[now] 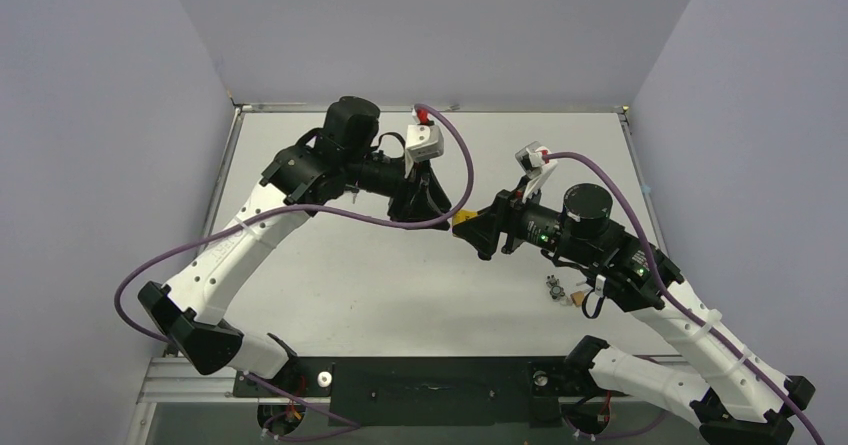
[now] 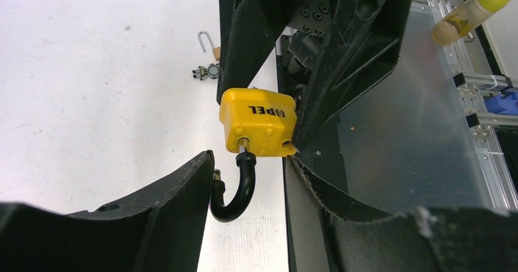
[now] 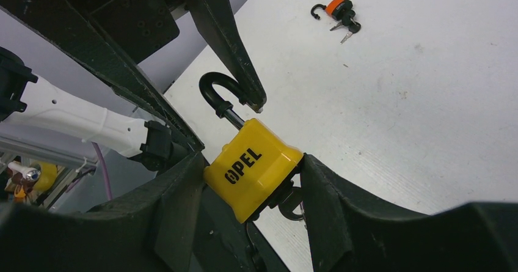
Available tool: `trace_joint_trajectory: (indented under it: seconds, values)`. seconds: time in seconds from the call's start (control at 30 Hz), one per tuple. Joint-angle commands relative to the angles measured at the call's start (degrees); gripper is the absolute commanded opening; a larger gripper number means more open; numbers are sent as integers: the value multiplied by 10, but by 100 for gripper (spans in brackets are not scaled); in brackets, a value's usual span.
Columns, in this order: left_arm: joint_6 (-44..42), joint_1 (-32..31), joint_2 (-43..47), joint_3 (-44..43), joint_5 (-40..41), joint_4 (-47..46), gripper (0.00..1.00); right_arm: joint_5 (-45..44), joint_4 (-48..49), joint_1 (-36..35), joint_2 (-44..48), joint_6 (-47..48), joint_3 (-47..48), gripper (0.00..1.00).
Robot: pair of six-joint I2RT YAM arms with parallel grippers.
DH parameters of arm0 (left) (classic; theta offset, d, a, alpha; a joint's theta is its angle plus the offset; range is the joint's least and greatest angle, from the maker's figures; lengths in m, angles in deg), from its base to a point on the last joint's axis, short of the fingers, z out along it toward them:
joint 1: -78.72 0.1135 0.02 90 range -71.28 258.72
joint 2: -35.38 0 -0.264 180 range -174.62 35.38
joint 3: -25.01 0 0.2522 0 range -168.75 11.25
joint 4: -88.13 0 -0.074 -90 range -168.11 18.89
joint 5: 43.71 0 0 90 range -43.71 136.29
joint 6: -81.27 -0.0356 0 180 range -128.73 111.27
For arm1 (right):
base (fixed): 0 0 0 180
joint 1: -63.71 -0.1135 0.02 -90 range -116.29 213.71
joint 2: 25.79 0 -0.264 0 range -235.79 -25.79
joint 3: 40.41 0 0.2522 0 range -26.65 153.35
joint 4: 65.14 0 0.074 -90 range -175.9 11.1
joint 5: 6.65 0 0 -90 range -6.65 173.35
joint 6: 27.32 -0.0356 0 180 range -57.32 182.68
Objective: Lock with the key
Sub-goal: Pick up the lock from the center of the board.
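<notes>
A yellow padlock (image 3: 253, 171) marked OPEL is clamped between the fingers of my right gripper (image 3: 250, 162), held above the table. Its black shackle (image 3: 215, 91) is open, with one end free. A key (image 3: 295, 200) sits in the bottom of the lock body. My left gripper (image 2: 250, 159) is open around the shackle (image 2: 235, 192); the shackle's free end touches its left finger (image 2: 159, 205), and the right finger (image 2: 366, 211) stands apart from the shackle. In the top view the two grippers, left (image 1: 432, 203) and right (image 1: 472, 227), meet at the padlock (image 1: 464, 218) over the table's middle.
A small brass padlock with keys (image 1: 565, 293) lies on the table by the right arm and also shows in the left wrist view (image 2: 209, 51). An orange padlock with keys (image 3: 339, 9) lies farther off. A yellow bottle (image 2: 470, 12) lies beyond the table's near edge.
</notes>
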Motion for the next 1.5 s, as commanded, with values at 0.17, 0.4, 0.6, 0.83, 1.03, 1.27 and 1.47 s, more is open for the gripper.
trace_joint_trajectory:
  seconds: [0.17,0.4,0.6,0.83,1.03,1.27,1.47]
  values:
    - [11,-2,30,2,44,-2,36,-10,41,1,2,-5,37,0]
    - [19,-2,27,2,51,-2,31,-12,42,1,7,-6,39,0]
    - [25,-2,24,0,55,-1,25,-18,42,1,12,-6,37,0]
    - [40,-3,28,5,67,-10,1,-24,47,1,15,-7,33,0]
    - [140,-1,48,44,127,-113,0,-61,72,2,6,3,27,44]
    - [219,26,81,61,142,-192,0,-5,176,58,-9,13,7,86]
    - [252,38,104,39,143,-211,0,204,307,160,-29,-9,-6,87]
